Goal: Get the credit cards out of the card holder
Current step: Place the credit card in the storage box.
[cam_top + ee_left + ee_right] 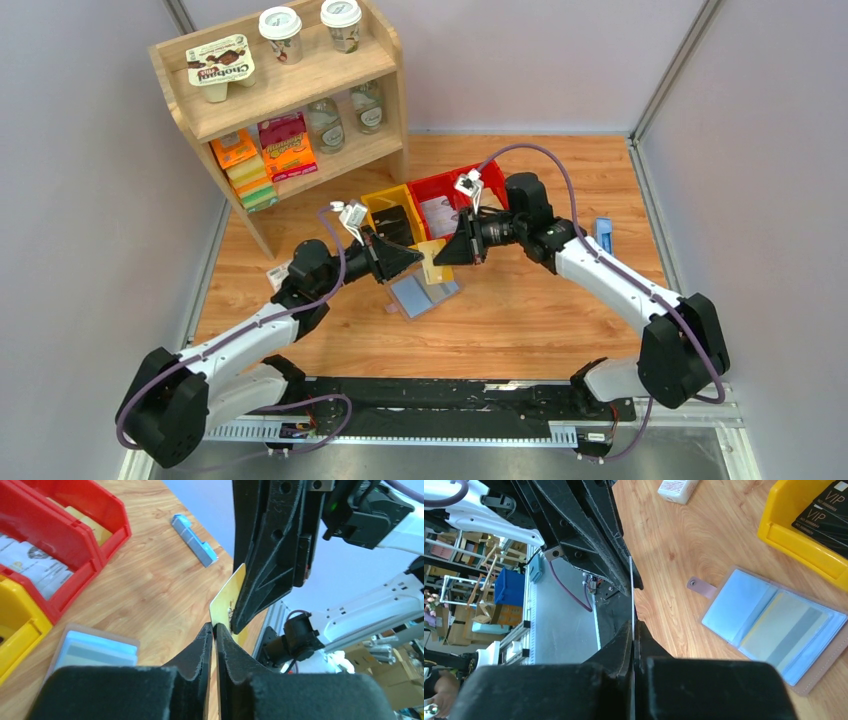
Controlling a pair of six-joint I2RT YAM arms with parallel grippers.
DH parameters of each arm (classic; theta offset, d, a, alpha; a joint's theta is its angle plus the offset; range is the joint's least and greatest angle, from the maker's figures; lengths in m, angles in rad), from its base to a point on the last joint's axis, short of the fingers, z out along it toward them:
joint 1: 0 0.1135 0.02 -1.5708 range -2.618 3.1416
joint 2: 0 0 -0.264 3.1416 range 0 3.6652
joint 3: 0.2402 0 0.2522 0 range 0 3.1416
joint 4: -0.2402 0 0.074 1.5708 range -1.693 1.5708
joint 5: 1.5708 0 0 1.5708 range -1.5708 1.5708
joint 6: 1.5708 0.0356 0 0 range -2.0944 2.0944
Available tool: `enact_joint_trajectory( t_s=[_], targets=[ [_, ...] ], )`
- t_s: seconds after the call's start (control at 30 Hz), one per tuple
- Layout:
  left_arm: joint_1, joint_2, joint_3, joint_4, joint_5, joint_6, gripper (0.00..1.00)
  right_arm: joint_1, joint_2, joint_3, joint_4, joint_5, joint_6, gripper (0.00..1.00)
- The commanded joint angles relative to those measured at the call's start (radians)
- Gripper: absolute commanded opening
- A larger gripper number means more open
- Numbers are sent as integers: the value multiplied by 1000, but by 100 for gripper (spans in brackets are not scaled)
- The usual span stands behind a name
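The card holder (425, 293) lies open on the table, blue-grey inside up, below both grippers. It also shows in the left wrist view (95, 650) and the right wrist view (774, 625), where a card (786, 630) sits in its pocket. A yellow credit card (433, 262) is held in the air above it, on edge. My left gripper (415, 262) is shut on one end of this card (226, 605). My right gripper (445, 255) is shut on the other end, where the card shows edge-on (632, 595). The two grippers' fingertips almost meet.
A yellow bin (395, 215) with black VIP cards (824, 515) and a red bin (445, 195) stand just behind the grippers. A narrow blue object (604, 235) lies at the right, a pink-and-white packet (278, 273) at the left. A wooden shelf (280, 100) stands at the back left.
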Motion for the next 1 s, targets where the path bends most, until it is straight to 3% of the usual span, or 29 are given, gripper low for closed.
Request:
enact_joint_trajectory(
  t_s=[0.0, 0.17, 0.43, 0.53, 0.67, 0.87, 0.97],
  targets=[
    [20, -27, 47, -40, -49, 45, 31, -33, 12, 11, -4, 42, 51, 0],
    [45, -166, 92, -402, -325, 152, 59, -94, -10, 0, 17, 255, 169, 0],
    [131, -399, 167, -857, -683, 231, 79, -200, 24, 0, 62, 671, 411, 0],
    [129, -462, 213, -1030, -782, 243, 83, -203, 51, 3, 89, 846, 483, 0],
    [129, -540, 233, -1181, -815, 249, 84, -208, 120, 40, 132, 1039, 563, 0],
    [131, -616, 231, -1341, -853, 228, 84, -206, 265, 178, 54, 1234, 672, 0],
    [129, -617, 254, -1416, -833, 231, 84, -208, 347, 230, 63, 1254, 706, 0]
  ],
)
